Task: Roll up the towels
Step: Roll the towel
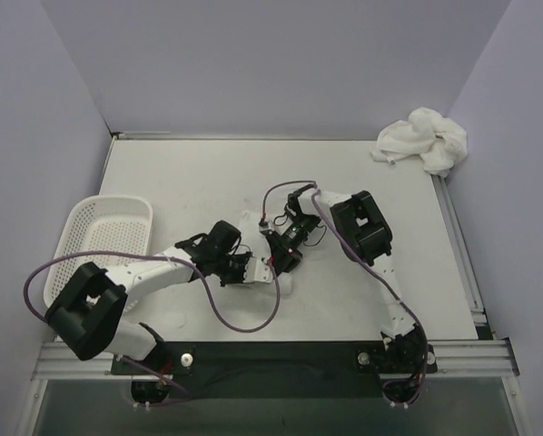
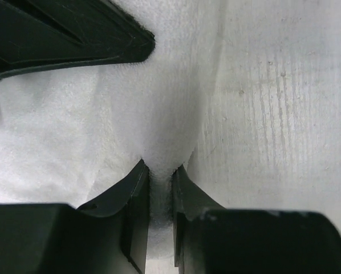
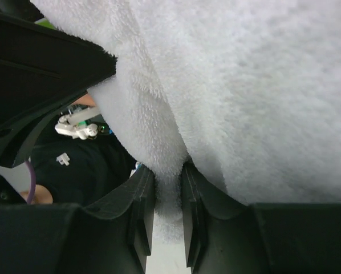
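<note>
Towel (image 2: 159, 103), fluffy terry, perhaps folded, pinched by left claw (image 2: 160, 166), right claw (image 3: 167, 168).

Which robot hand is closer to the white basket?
Left. The left gripper pinches the middle towel on the side facing the basket; the right gripper pinches the same towel just beside it, farther away.

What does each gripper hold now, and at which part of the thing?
Both hold the same white towel. The left gripper pinches a fold near its edge; the right gripper pinches another fold.
</note>
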`<state>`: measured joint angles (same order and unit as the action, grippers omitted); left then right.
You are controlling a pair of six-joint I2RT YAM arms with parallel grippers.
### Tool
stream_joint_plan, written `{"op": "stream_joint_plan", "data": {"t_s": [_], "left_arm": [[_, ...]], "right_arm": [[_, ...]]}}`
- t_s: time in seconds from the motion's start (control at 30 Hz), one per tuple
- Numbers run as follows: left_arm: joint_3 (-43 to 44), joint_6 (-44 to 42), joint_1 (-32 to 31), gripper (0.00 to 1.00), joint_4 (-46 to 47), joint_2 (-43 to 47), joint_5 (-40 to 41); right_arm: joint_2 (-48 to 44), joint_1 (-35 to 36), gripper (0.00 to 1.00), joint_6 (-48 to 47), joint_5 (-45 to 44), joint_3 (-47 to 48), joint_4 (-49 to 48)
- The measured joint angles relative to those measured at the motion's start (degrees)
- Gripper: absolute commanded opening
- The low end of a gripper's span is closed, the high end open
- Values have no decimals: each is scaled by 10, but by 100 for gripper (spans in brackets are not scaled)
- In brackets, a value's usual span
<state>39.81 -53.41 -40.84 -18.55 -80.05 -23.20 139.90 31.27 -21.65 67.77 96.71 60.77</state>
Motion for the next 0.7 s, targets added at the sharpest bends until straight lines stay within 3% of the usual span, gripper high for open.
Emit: {"op": "stream_joint_plan", "data": {"t_s": [0.3, 0.47, 0.7], "left_arm": [[159, 32, 82, 6, -158, -148, -130], [243, 37, 121, 6, -257, -226, -188], [359, 33, 146, 6, -387, -342, -242]], "right_arm": [[-139, -68, 42, 90, -107, -82, -130], [-247, -131, 41, 97, -154, -114, -167], [-447, -207, 34, 57, -199, -237, -204]]}}
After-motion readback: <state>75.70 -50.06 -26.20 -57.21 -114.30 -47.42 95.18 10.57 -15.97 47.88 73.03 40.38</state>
